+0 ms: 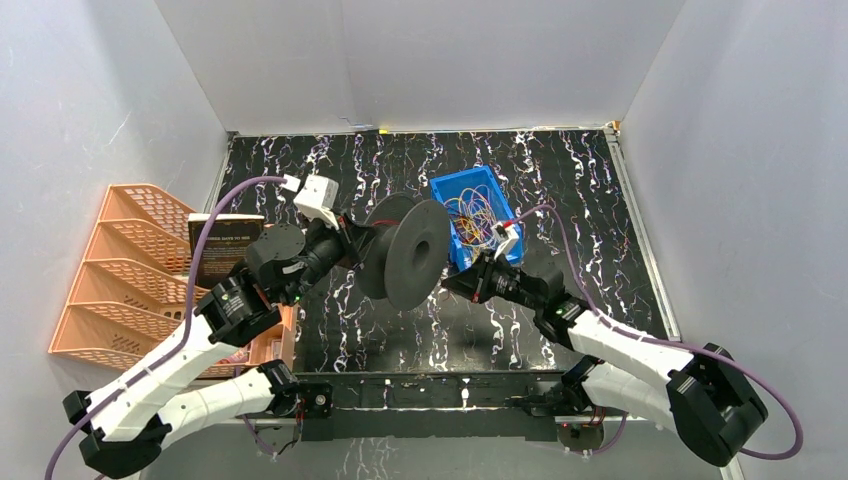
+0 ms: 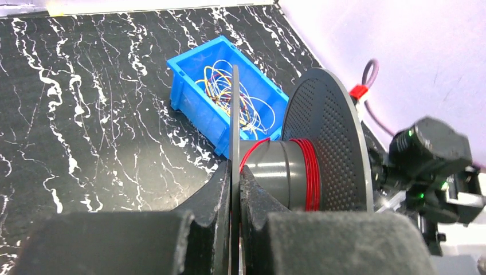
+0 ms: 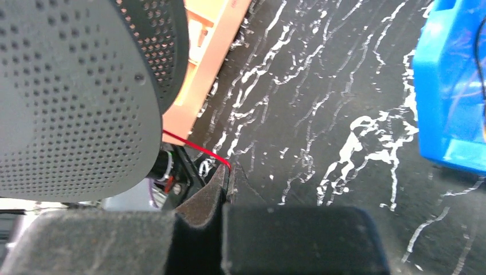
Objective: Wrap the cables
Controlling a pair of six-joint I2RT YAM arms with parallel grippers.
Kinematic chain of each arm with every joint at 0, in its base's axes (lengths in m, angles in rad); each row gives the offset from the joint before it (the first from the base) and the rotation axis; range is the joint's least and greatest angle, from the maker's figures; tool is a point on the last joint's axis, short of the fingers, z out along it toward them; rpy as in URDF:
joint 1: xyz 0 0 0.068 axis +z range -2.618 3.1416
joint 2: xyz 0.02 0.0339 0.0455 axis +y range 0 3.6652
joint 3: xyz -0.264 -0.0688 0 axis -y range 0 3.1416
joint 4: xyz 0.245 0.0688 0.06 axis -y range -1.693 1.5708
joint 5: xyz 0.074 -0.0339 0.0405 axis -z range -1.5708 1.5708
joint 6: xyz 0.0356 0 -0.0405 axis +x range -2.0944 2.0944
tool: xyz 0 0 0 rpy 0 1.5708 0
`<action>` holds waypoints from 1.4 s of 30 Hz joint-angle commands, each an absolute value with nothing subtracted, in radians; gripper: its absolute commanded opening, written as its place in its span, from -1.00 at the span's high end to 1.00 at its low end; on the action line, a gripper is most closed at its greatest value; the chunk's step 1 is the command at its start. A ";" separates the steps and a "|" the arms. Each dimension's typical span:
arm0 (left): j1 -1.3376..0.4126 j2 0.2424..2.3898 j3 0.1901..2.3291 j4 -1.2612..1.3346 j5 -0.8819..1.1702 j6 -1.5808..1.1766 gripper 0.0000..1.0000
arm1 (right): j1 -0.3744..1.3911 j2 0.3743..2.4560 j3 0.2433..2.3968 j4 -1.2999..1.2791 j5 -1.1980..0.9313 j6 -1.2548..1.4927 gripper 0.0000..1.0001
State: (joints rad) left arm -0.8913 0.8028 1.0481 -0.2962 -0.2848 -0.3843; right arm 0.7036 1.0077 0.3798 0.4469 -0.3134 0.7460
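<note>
Left gripper (image 2: pixel 235 176), bottom centre of its wrist view, clamps the thin near flange of the spool (image 2: pixel 324 132). Right gripper (image 3: pixel 228 175), low centre in its own view, pinches the red strand (image 3: pixel 192 143). A few red turns sit on the hub, so winding looks barely begun. The other cables (image 2: pixel 229 86) lie tangled in the blue bin (image 2: pixel 192 100), upper centre. The strand's run to the hub is hidden behind the flange.

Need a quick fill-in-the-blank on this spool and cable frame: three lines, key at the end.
The spool is clamped in the ____. The red cable wound on it is pinched by the ____. The loose cables lie in a ____ bin.
Missing: left gripper; right gripper; blue.
</note>
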 commanded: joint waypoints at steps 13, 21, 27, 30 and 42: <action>-0.888 0.903 0.995 0.216 -0.368 -0.512 1.00 | 0.987 1.075 0.287 1.117 -0.083 1.081 1.00; -0.887 0.907 0.972 0.211 -0.357 -0.535 1.00 | 1.037 1.097 0.322 1.214 0.001 1.055 1.00; -0.887 0.872 0.942 0.139 -0.335 -0.562 1.00 | 1.037 1.025 0.334 1.153 0.089 0.998 1.00; -0.887 0.842 0.911 0.103 -0.327 -0.596 1.00 | 1.037 0.987 0.335 1.139 0.127 0.976 1.00; -0.887 0.802 0.814 0.025 -0.192 -0.670 1.00 | 1.037 0.969 0.435 1.165 0.138 0.945 1.00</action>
